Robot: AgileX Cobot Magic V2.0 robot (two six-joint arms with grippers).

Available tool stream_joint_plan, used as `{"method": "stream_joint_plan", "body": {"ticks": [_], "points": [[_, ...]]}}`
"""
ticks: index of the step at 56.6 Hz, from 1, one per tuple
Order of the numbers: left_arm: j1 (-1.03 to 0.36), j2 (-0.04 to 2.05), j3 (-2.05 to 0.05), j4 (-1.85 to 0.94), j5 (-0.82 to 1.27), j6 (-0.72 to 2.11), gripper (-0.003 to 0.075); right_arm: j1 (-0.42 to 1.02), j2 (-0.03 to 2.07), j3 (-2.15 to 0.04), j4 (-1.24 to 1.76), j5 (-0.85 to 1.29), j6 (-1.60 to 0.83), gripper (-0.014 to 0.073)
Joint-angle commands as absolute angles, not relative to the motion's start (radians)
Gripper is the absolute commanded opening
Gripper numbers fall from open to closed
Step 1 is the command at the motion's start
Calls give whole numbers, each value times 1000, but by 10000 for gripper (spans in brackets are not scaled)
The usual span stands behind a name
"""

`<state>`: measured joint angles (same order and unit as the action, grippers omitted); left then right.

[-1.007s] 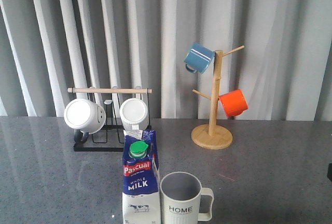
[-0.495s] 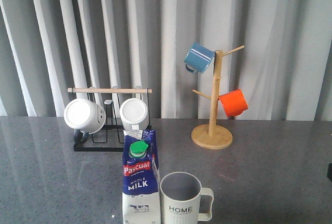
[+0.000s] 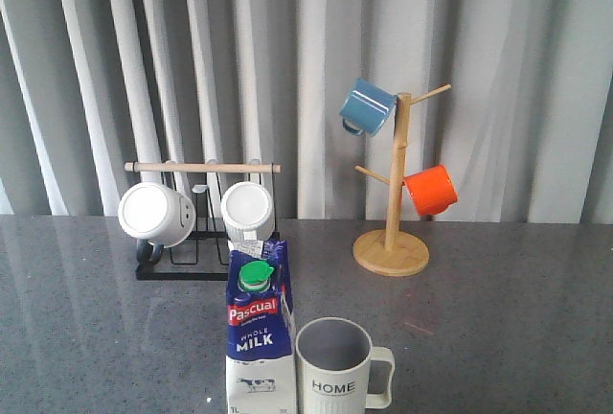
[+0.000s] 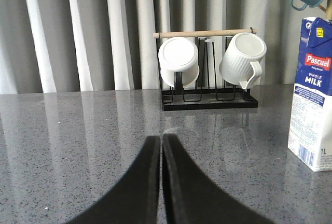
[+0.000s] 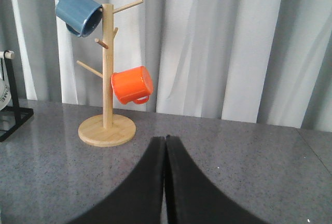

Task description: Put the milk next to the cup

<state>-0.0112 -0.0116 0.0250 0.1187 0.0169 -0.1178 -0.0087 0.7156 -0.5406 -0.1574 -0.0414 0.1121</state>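
The milk [image 3: 258, 337], a blue and white Pascual carton with a green cap, stands upright at the table's front middle. Right beside it, on its right, stands the cream ribbed cup [image 3: 334, 370] lettered HOME, its handle pointing right. The carton also shows at the edge of the left wrist view as the milk [image 4: 313, 94]. My left gripper [image 4: 161, 138] is shut and empty, low over bare table well to the carton's left. My right gripper [image 5: 165, 139] is shut and empty too, over bare table in front of the mug tree. Neither arm shows in the front view.
A black rack [image 3: 188, 261] with two white mugs [image 3: 156, 214] stands behind the carton, left of middle. A wooden mug tree [image 3: 392, 241] at the back right carries a blue mug [image 3: 367, 105] and an orange mug [image 3: 430, 190]. Grey curtains hang behind the speckled table [image 3: 517, 318].
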Motion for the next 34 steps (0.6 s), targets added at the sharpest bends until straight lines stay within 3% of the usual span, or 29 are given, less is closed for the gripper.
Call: {"method": "stream_joint_plan", "body": {"ticks": [1,19,34], "points": [[-10,-24,3,116,-61,-126,-6,-15,587,-457,-153,-112,107,-8],[-10,-24,3,116,-61,-126,-6,-15,186,-137,-131,-115,111,-8],[-10,-24,3,116,-61,-126,-6,-14,31,16,-131,-117,111,-8]]}}
